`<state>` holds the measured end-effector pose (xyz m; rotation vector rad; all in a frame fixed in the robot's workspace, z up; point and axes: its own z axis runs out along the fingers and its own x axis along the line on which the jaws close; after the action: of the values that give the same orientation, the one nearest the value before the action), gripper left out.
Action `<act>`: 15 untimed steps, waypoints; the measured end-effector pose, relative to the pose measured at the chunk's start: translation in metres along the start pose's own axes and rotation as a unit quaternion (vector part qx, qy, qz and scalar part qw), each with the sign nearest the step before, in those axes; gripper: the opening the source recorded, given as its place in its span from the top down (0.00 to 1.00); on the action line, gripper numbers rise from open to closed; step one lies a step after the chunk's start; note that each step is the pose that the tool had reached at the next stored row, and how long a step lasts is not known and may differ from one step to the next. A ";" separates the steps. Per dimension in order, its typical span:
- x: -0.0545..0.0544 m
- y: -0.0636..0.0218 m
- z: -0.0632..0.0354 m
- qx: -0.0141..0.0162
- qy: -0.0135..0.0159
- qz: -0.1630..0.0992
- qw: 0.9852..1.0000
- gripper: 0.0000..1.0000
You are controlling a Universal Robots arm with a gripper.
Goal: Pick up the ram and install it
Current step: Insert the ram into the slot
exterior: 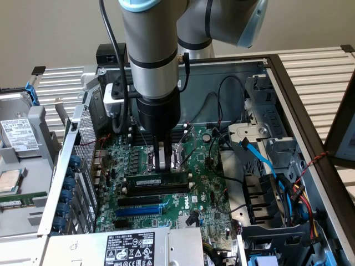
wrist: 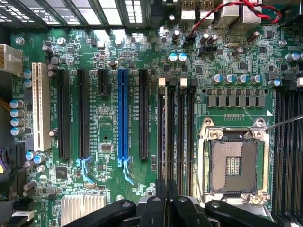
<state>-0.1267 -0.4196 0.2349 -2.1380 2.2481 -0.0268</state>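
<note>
The ram is a green stick with a white label. It stands upright in a black slot on the motherboard, among the slots beside the processor socket. In the wrist view I see the ram edge-on as a thin strip in the outermost of the black slots. My gripper hangs straight over the middle of the stick, its tips just above the top edge; I cannot tell whether they touch it. The two fingers lie pressed together, shut, with nothing between them.
A blue slot and several black slots lie beside the ram slots, and the bare processor socket is on the other side. Blue and black cables and a drive cage fill the exterior view's right. The labelled power supply sits in front.
</note>
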 end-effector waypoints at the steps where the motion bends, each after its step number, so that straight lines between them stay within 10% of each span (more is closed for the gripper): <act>1: 0.000 0.0000 0.0000 -0.001 0.000 0.000 1.000 0.87; 15: 0.001 -0.0002 0.0006 -0.005 0.000 0.000 1.000 0.87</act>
<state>-0.1266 -0.4211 0.2343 -2.1428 2.2533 -0.0158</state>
